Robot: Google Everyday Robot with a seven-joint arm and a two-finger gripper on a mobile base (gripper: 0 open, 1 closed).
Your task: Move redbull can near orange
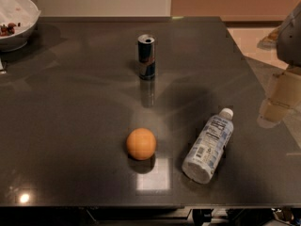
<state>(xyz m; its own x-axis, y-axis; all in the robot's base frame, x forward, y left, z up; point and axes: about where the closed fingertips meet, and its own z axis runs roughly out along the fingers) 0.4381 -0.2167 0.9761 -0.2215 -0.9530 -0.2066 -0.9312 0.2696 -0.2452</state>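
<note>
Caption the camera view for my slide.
Slim blue-and-silver metal can upright behind round orange fruit; clear plastic bottle lying at right; end effector at far right.

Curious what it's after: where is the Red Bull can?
The redbull can stands upright toward the table's far side, near the middle, straight beyond the orange and apart from it; the gripper hangs at the right edge of the view.
</note>
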